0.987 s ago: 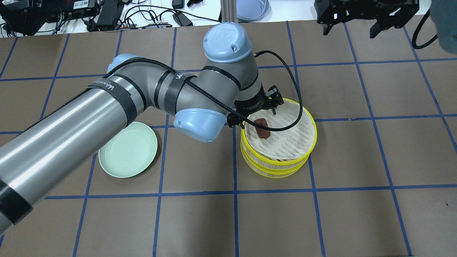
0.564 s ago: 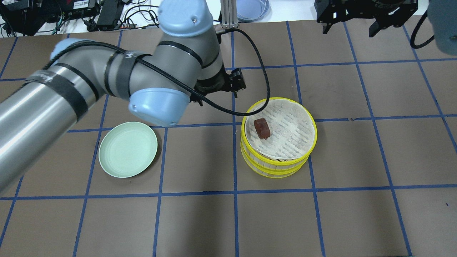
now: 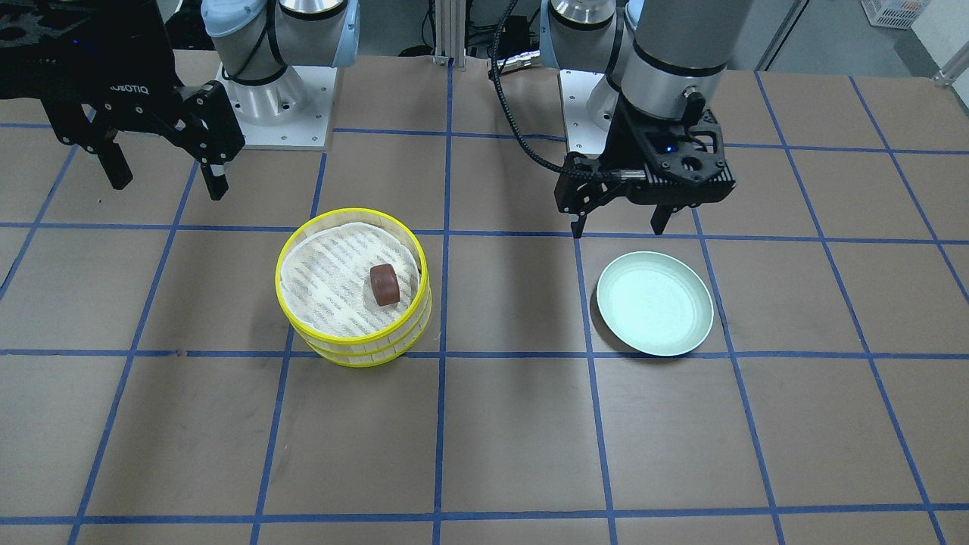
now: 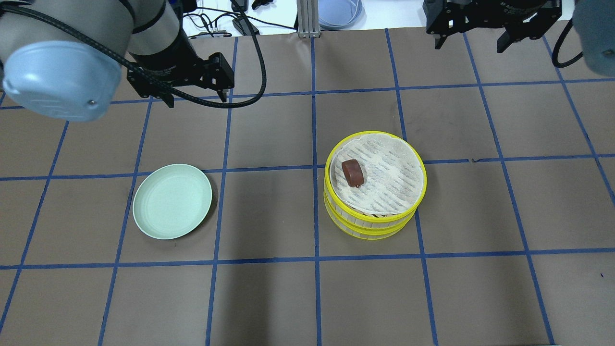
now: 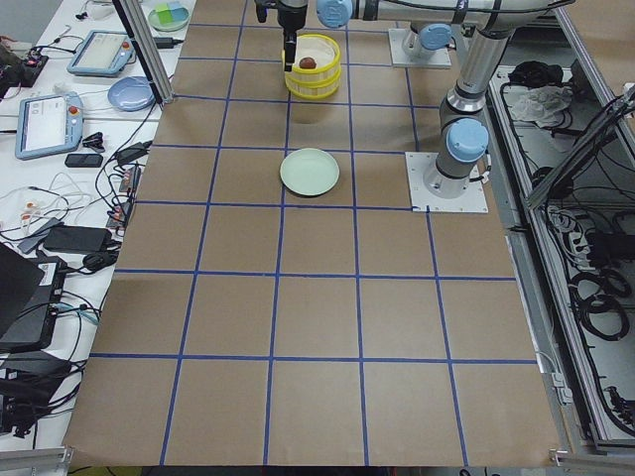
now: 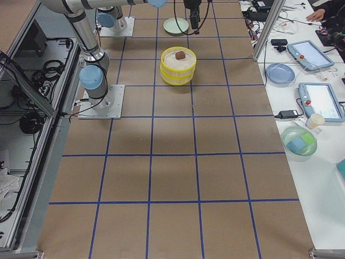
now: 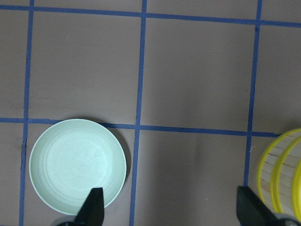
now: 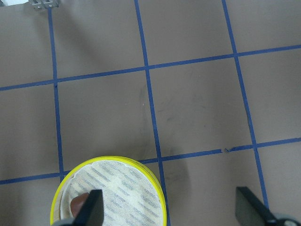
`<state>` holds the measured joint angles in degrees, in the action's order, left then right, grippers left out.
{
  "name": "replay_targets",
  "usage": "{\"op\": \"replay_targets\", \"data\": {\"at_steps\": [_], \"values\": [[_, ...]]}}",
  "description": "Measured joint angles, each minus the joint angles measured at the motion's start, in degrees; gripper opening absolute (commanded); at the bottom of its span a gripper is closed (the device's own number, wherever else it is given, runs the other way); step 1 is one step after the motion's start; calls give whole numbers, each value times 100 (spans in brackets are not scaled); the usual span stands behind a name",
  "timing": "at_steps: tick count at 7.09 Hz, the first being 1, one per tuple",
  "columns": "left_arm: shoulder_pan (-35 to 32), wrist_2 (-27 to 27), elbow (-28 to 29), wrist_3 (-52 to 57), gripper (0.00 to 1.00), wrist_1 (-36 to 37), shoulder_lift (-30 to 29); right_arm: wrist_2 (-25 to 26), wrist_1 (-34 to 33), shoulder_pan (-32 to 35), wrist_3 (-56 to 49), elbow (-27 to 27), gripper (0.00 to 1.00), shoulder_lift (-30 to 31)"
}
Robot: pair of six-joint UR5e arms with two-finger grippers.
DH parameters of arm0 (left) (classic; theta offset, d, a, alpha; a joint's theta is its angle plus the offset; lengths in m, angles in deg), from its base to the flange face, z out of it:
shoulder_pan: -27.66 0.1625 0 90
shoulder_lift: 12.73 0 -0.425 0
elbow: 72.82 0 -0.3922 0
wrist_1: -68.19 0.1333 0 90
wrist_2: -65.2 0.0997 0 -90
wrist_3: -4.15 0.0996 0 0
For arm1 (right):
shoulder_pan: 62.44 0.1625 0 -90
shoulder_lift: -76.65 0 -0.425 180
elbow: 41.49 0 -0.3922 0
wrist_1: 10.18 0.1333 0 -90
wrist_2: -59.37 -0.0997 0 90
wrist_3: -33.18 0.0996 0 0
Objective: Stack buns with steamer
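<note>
A dark reddish-brown bun (image 4: 352,173) (image 3: 384,284) lies on the white liner in the top tier of the stacked yellow steamer (image 4: 375,218) (image 3: 353,350). It also shows small in the side views (image 5: 309,63) (image 6: 180,54) and at the right wrist view's bottom edge (image 8: 79,204). The cream-white bun is not in view. My left gripper (image 4: 194,97) (image 3: 621,225) is open and empty, high above the table beyond the pale green plate (image 4: 172,201) (image 3: 655,314). My right gripper (image 4: 471,44) (image 3: 168,178) is open and empty, at the far right of the table.
The plate, bare inside, shows in the left wrist view (image 7: 77,165), with the steamer's rim (image 7: 282,169) at its right edge. Cables and devices lie on the white bench beyond the table (image 4: 192,19). Blue tape lines grid the brown table.
My left arm has pulled back from the steamer, up and to the left, leaving the brown bun on the top liner. The right gripper has not moved.
</note>
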<state>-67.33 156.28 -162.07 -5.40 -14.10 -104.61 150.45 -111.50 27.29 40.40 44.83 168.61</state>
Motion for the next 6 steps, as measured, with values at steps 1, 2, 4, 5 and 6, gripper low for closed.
{"op": "replay_targets", "data": {"at_steps": [1, 2, 4, 5, 6], "values": [[54, -72, 33, 34, 100, -285, 95, 9, 24, 0, -3, 4, 100, 3], [65, -181, 40, 42, 100, -428, 146, 18, 45, 0, -7, 6, 100, 6], [53, -295, 40, 17, 100, -640, 253, 32, 60, 0, -6, 7, 100, 7], [41, -302, 33, -11, 100, -713, 284, 38, 65, 0, -8, 8, 100, 7], [39, -302, 13, -18, 100, -733, 286, 40, 67, 0, -9, 8, 100, 7]]}}
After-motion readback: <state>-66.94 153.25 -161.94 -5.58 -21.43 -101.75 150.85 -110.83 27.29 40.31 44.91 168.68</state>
